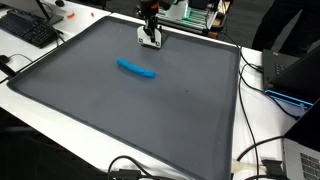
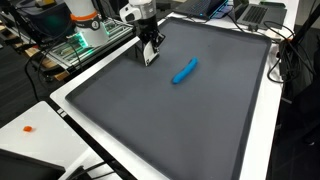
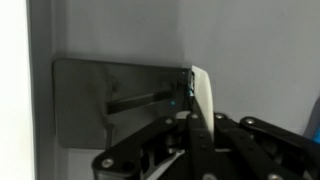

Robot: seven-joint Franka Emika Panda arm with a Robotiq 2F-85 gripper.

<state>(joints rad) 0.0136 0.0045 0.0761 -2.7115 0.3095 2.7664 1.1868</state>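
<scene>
Toward the left edge of the dark grey mat (image 2: pixel 170 120) on the white table (image 2: pixel 70 120), the black claw (image 2: pixel 154 48) is pressed together, pinching what looks like a thin white flat piece (image 3: pixel 203 95) close over the mat, so a grasp seems made. To its right, the blue elongated object (image 2: pixel 184 71) lies apart on the mat, untouched.

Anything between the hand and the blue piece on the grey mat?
Nothing visible. The hand is shut near the edge of the mat. The blue piece lies apart from it on the mat, with only bare mat between them in both exterior views.
</scene>
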